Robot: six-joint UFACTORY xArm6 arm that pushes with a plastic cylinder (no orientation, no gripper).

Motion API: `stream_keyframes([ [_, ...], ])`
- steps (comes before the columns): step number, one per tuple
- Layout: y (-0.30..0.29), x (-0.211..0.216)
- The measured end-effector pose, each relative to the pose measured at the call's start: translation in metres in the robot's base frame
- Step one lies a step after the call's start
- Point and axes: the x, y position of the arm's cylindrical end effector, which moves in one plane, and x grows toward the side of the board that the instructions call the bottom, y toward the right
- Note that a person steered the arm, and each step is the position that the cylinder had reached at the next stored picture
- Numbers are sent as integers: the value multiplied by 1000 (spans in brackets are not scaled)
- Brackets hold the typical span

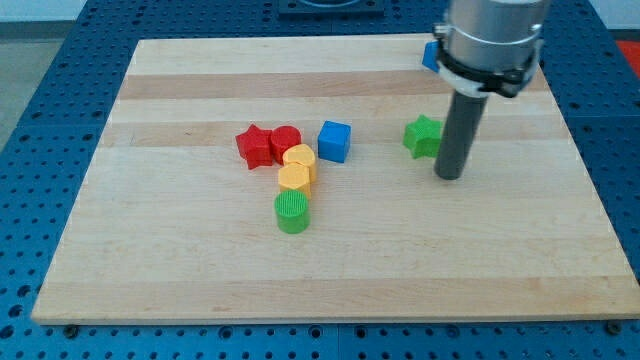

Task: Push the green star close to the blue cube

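Tip (450, 176) sits just beside green star (423, 136).

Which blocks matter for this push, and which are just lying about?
In the job: green star; blue cube; my tip, just right of the star.
Lying about: red star, red block, two yellow blocks, green cylinder, blue block behind the arm.

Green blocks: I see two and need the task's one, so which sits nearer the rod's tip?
The green star, right beside my tip on its left. The green cylinder stands far off toward the view's left, below the yellow blocks.
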Motion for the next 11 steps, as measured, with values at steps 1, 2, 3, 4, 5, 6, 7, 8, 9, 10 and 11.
stream_keyframes([
  [1, 38, -21],
  [2, 37, -48],
  [3, 20, -54],
  [4, -3, -54],
  [5, -28, -54],
  [6, -43, -54],
  [7, -34, -54],
  [8, -35, -54],
  [9, -44, -54],
  [10, -55, -54],
  [11, -67, -54],
])
